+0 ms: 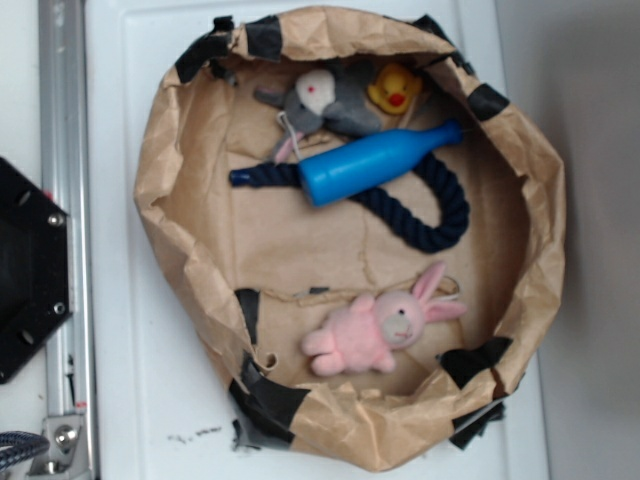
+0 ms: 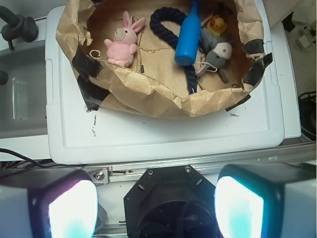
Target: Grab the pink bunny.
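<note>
Inside the crumpled brown paper basin (image 1: 170, 190) on the white tabletop (image 2: 163, 139), the pink bunny (image 1: 378, 327) lies untouched, so as I read it the grab has not begun: nothing is done yet and the whole reach, descent and close are left to me. My gripper (image 2: 156, 208) sits well back from the basin, at the near edge of my wrist view above the black base plate (image 2: 173, 198), with the two pads standing wide apart and nothing between them; I have hold of nothing. In the exterior view the arm does not show over the basin at all. The bunny rests on the paper floor near the basin's wall, close to a strip of black tape (image 1: 268, 400), and well apart from the other toys. It is a small fluffy plush, light pink, lying on its side or back with its two long ears (image 1: 435, 295) splayed toward the wall, a pale greyish face and stubby limbs spread out. Across the basin, the blue bottle (image 1: 375, 165) lies over the dark blue rope (image 1: 420, 215), with the grey plush animal (image 1: 320, 100) and the yellow duck (image 1: 393, 90) just beyond it. I judge the soft body should give easily under the pads, and the raised paper wall beside it may crowd my approach.
</note>
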Motion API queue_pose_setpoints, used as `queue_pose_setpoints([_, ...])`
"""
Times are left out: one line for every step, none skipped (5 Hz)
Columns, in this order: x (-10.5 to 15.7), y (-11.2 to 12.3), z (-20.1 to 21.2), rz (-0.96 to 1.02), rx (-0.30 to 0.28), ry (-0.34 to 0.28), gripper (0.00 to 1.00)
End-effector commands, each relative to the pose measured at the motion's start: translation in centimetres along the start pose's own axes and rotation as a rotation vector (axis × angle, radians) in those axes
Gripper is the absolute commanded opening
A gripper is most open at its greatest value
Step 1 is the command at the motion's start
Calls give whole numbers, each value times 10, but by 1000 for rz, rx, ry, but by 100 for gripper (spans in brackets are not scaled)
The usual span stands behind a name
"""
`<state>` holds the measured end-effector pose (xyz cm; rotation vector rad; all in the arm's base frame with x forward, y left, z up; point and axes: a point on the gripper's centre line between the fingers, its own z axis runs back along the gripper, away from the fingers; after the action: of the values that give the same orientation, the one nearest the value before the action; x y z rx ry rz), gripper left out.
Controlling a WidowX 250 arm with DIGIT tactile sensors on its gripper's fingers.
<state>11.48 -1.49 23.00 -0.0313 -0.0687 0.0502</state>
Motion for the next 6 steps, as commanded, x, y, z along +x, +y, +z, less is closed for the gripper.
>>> queue_pose_setpoints([82,7,-58,151,-210,0,100])
queue_pose_setpoints([114,3,-83,175,-326,-43,100])
queue_pose_setpoints([143,-15,-109,172,-341,-47,100])
queue_pose_setpoints([163,-37,-140,141,-270,-68,100])
queue_pose_setpoints([179,-45,-175,116,-184,-60,100])
queue_pose_setpoints([150,-57,-182,94,-220,-45,100])
